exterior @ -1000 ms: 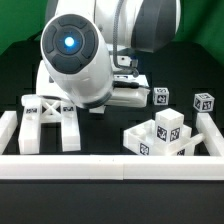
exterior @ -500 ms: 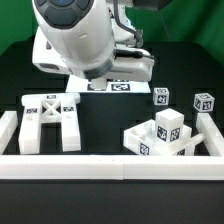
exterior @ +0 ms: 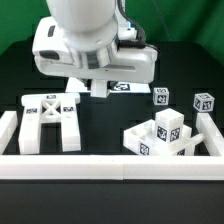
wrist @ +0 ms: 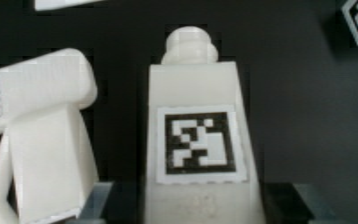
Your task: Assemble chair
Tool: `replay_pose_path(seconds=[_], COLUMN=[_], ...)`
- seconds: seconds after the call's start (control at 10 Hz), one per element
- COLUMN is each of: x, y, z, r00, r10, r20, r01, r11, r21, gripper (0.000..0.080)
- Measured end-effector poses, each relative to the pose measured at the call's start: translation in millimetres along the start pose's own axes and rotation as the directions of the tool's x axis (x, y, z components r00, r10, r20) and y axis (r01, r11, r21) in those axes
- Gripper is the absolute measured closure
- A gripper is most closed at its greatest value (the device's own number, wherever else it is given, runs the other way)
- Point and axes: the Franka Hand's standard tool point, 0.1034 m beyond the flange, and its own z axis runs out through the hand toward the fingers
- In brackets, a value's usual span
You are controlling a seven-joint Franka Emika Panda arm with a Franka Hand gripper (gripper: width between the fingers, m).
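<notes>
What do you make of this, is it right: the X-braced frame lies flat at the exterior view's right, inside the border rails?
Not quite. The X-braced frame does lie flat inside the border rails, but at the exterior view's left, not its right. The exterior view shows this. That view's right holds a stack of white parts instead.

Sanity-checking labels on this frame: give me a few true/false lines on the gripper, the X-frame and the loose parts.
1. The gripper is shut on a tagged leg. True.
2. The X-frame is at the exterior view's right. False: it is at the left.
3. Two small blocks stand apart from the pile. True.
4. The leg ends flat. False: it ends in a rounded peg.
</notes>
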Motion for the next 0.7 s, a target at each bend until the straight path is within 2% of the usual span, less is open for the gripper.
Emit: replay_pose_path(seconds=[0.1, 0.2, 0.3, 0.4, 0.5, 0.6, 0.7], x=[10.5, 13.8, 10.1, 19.8, 20.6, 25.6, 22.3], y=[-6.1, -10.9, -13.5, -13.7, -14.2, -14.9, -14.5], z=[-16.2, -31.0, -42.5, -46.6, -46.1, -49.8, -46.2], r00=[0.996, 0.989, 0.984, 0.963, 0.945, 0.900, 0.885], r10=[-0.011, -0.019, -0.023, -0.023, -0.023, -0.024, -0.023], r20=[-0.083, -0.149, -0.179, -0.269, -0.328, -0.434, -0.466], r01=[0.011, 0.019, 0.025, 0.026, 0.026, 0.028, 0.028], r11=[1.000, 1.000, 1.000, 1.000, 1.000, 1.000, 1.000], r21=[-0.001, 0.001, 0.007, 0.005, 0.005, 0.003, 0.003], gripper=[0.0509, 0.0509, 0.0508, 0.0508, 0.0508, 0.0508, 0.0508])
